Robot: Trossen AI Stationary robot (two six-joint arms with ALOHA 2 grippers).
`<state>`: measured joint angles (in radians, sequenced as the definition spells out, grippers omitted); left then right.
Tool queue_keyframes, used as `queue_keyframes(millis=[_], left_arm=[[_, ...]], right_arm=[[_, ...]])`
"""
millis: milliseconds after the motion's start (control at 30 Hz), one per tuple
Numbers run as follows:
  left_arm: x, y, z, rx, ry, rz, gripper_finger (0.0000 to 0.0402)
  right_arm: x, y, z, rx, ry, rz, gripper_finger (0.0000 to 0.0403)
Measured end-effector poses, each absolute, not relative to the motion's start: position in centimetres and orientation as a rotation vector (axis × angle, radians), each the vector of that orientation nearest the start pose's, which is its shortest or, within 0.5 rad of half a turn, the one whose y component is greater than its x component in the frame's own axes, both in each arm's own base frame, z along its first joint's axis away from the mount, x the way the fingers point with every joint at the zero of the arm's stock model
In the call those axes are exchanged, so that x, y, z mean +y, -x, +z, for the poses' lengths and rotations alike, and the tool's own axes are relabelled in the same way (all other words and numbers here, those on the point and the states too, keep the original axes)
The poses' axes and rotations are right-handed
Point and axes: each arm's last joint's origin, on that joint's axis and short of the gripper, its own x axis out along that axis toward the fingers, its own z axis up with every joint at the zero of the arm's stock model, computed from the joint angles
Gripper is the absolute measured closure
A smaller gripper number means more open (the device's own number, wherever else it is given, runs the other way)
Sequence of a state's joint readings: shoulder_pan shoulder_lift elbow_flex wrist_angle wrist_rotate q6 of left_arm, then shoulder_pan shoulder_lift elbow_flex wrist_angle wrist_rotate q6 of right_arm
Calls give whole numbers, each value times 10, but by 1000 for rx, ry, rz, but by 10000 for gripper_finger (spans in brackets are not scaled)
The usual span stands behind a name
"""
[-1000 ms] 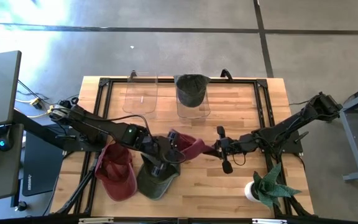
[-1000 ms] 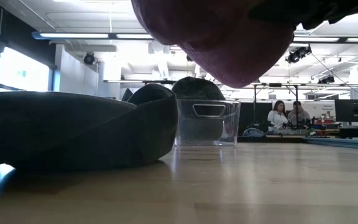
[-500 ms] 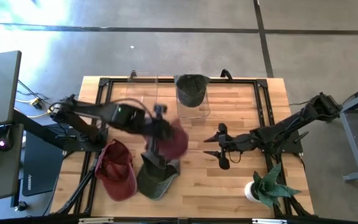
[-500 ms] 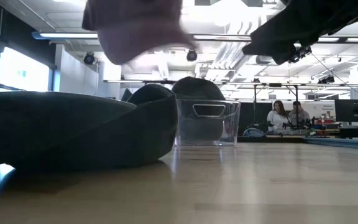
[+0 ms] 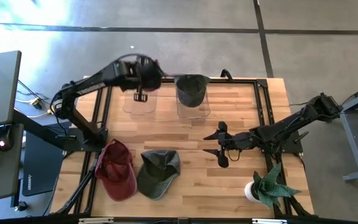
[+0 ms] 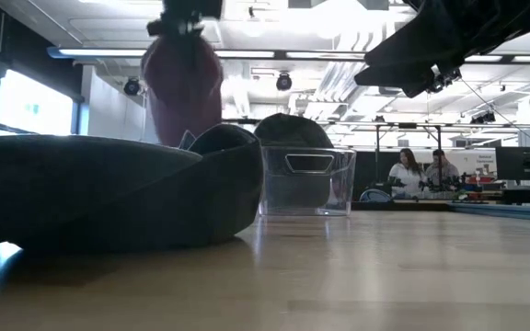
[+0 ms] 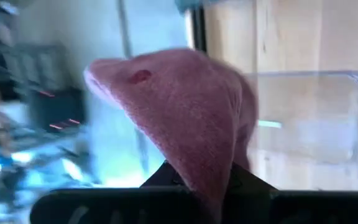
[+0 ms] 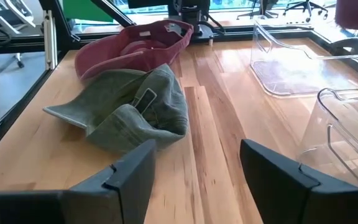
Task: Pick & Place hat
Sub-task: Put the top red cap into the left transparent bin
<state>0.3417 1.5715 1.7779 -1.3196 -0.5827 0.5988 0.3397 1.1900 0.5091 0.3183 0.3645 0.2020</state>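
Green hat inside right clear bin; left bin hatless.

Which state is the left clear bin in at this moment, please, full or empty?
Empty: only its clear floor shows in the left clear bin; the left hand holds a maroon hat above.

Maroon hat pinched in the left pincer — clear bin beyond.

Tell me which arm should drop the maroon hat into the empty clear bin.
Left. The left gripper already holds the maroon hat over the empty clear bin; the right gripper is open at mid-table.
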Motion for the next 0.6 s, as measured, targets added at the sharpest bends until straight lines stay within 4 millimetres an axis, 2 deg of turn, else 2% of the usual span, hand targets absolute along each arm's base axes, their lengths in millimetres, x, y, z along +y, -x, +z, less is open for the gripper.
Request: queue_keyframes(millis=[133, 233, 433, 600], left_arm=[[148, -256, 368, 1439, -550, 517, 401], [165, -253, 344, 1489, -544, 485, 401], [172, -259, 297, 1552, -745, 344, 401], [177, -265, 279, 1525, -870, 348, 401]], right_arm=[[70, -228, 207, 336, -76, -58, 177], [70, -228, 207, 336, -79, -57, 179], [70, -228, 207, 337, -82, -52, 180], [70, -228, 207, 338, -83, -51, 180]])
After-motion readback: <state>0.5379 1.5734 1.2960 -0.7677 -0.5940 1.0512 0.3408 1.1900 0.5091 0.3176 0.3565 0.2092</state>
